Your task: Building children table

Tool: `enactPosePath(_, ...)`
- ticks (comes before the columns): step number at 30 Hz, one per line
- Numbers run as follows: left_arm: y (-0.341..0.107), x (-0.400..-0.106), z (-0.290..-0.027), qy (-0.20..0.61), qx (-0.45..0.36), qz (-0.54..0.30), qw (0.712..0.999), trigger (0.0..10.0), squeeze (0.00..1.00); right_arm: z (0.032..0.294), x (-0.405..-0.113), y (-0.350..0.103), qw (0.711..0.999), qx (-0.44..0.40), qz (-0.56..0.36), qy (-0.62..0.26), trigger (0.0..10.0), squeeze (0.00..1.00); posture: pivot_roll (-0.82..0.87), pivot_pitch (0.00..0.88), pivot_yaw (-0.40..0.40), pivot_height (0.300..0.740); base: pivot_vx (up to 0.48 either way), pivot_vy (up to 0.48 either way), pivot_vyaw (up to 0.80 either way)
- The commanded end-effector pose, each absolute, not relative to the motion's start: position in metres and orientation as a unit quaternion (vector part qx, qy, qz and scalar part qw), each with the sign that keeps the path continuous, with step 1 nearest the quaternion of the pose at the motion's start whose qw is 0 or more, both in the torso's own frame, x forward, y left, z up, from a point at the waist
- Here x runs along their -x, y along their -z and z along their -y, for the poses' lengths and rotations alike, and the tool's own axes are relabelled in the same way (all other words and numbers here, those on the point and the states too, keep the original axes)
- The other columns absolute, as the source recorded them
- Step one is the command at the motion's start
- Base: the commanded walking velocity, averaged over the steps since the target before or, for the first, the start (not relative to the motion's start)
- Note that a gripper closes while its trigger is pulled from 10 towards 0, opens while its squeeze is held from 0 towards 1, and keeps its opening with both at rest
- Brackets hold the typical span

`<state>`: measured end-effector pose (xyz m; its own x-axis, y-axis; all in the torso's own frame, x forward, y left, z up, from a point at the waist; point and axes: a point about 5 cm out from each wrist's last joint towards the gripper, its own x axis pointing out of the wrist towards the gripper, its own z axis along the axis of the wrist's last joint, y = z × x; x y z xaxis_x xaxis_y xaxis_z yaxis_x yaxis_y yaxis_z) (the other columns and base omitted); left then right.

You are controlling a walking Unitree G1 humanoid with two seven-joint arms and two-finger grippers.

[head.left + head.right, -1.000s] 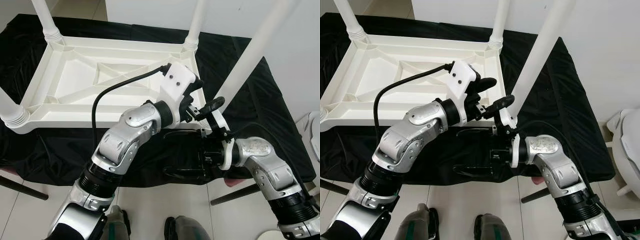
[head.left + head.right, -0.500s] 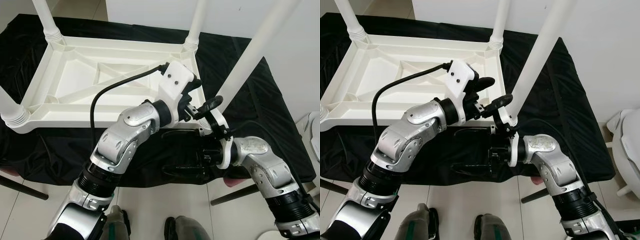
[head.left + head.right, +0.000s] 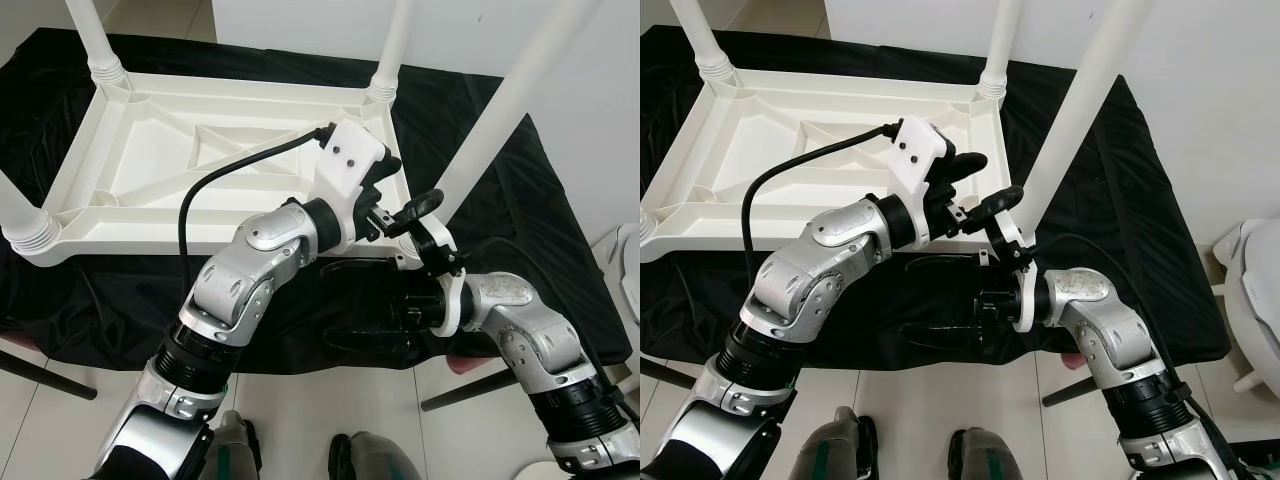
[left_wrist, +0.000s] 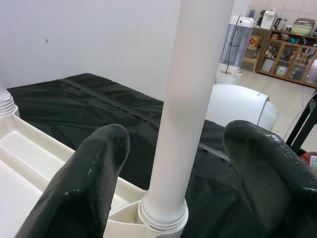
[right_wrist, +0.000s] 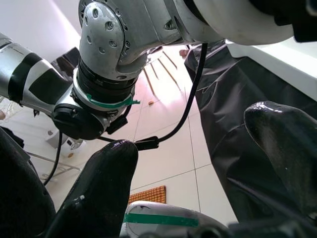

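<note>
One upturned white table [image 3: 150,170] fills the upper left on black cloth [image 3: 520,230], four legs up; left gripper [image 4: 173,163] spread around one leg [image 4: 190,99]; right gripper [image 5: 198,163] spread, empty

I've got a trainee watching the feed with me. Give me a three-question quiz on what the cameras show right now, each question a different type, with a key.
1. True or false: the white table lies upside down on the black cloth.
2. Multiple choice: in the left wrist view, what stands between the left hand's fingers?
A. a black cable
B. a white table leg
C. a screwdriver
3. Fill in: the leg ends in a ribbed collar at the table's ____.

Key
1. True.
2. B. Both fingers stand apart from the leg, so the hand is open.
3. Corner.
</note>
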<state>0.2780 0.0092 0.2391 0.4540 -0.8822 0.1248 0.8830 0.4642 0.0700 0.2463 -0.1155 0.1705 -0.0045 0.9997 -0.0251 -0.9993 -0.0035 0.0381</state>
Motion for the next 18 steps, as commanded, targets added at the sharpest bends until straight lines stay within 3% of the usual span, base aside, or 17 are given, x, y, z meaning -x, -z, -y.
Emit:
enactPosePath(1,-0.2623,-0.2532,0.0102,0.594,0.007,0.124,0.795,10.0,0.00,0.1294,-0.2553,-0.1558,0.735,-0.014,-0.085,-0.673,10.0,0.00,-0.10,0.091,-0.068,0.740,0.000,0.000,0.00)
enactPosePath(18,-0.2667,-0.2524,0.0096,0.592,0.010,0.129,0.796,10.0,0.00,0.1306,-0.2580,-0.1466,0.733,-0.026,-0.128,-0.667,10.0,0.00,-0.09,0.097,-0.071,0.740,0.000,0.000,0.00)
